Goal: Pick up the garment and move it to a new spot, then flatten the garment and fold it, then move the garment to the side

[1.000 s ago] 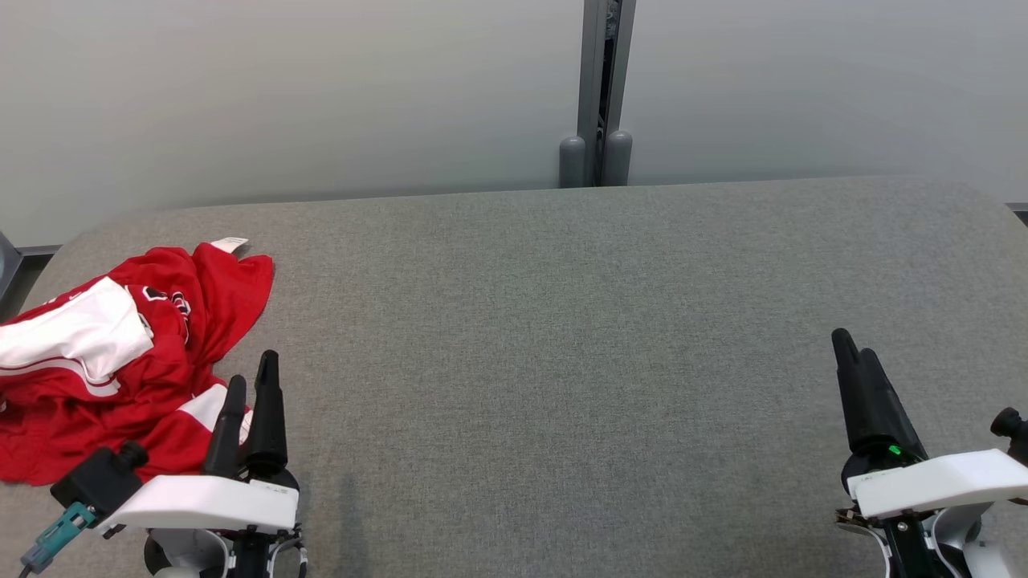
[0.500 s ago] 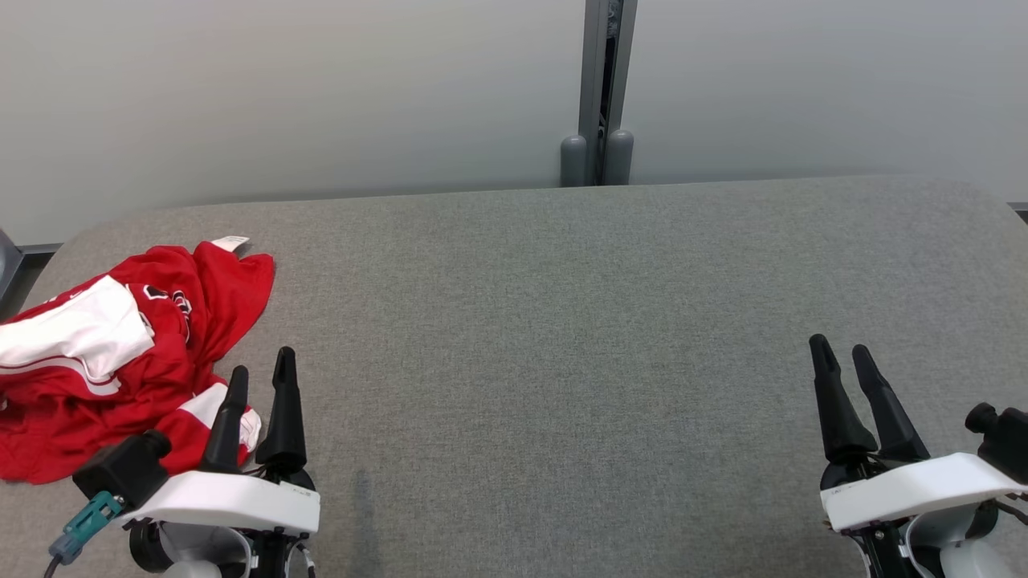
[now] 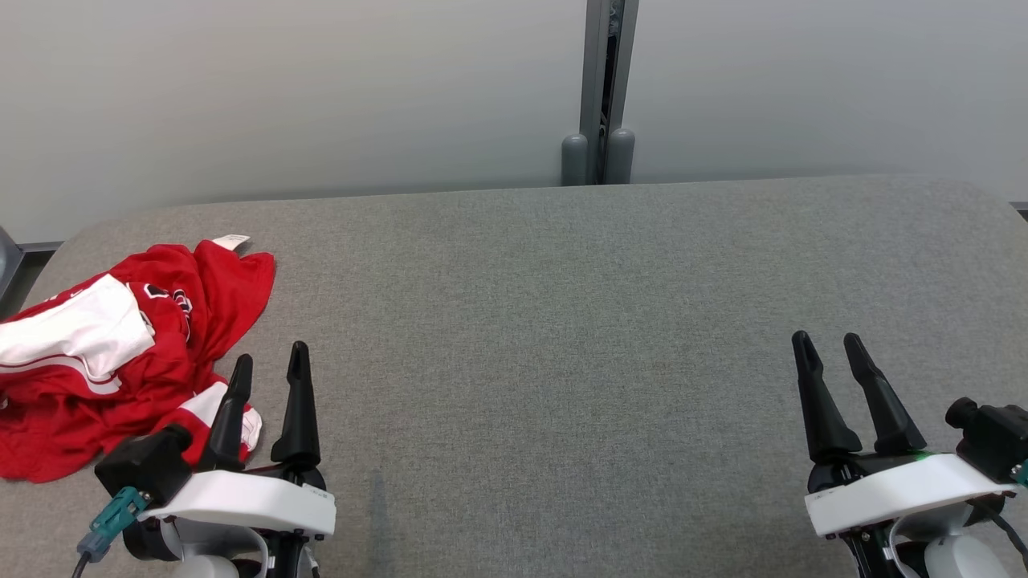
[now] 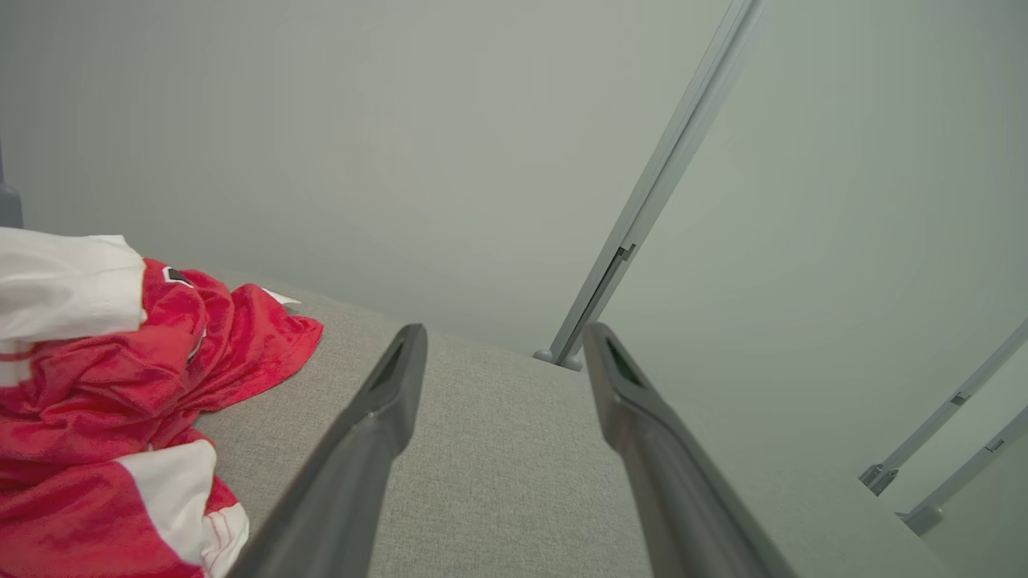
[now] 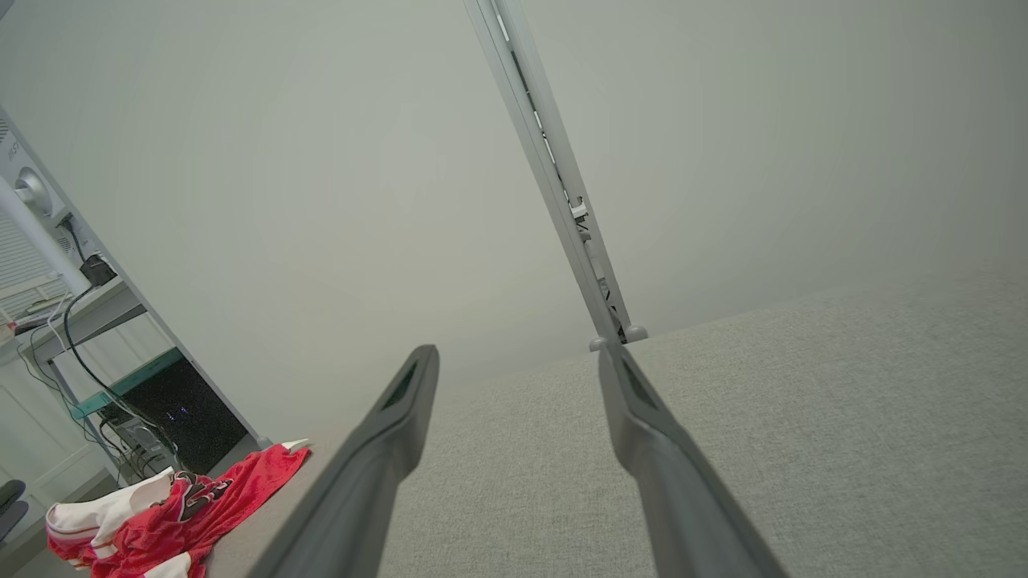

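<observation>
Both grippers shifted inward since a second ago: left gripper [image 3: 271,353] slid right, right gripper [image 3: 826,337] slid left, wrist turned so its two fingers now show apart. Both pincers spread wide, nothing held. Red-and-white garment [image 3: 161,321] unmoved, crumpled at far-left end of grey table [image 3: 562,361]. Left finger possibly over its hem, contact unclear.

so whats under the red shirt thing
The red and white garment lies crumpled directly on the grey table, whose fabric runs out from its edges. Whatever is beneath its folds is covered.
</observation>
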You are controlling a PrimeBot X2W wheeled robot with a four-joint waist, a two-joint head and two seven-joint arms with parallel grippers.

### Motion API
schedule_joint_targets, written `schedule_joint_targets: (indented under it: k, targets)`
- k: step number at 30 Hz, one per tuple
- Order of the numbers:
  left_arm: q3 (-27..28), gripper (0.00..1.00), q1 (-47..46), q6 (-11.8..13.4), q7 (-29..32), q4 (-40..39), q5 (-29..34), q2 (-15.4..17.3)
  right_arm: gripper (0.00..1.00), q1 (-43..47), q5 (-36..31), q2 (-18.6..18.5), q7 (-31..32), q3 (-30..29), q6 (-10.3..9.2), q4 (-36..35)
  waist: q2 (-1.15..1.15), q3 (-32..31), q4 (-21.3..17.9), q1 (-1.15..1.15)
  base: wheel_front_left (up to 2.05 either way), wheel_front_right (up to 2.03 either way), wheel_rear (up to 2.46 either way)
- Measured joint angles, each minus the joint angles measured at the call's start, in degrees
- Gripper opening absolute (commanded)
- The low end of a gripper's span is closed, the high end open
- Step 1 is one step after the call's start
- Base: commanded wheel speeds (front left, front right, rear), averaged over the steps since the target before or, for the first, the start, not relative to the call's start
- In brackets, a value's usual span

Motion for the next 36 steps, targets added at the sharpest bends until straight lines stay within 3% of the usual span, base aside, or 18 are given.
schedule_joint_targets:
  k: [36]
  targets:
    - [-2.47,1.0,-0.44,2.36,-4.53,-0.62,17.13,0.12,1.0,-0.23,-16.75,-0.64,-4.53,2.72,0.01,-2.01,0.0,0.11,0.05,0.0,0.0,0.0,0.0]
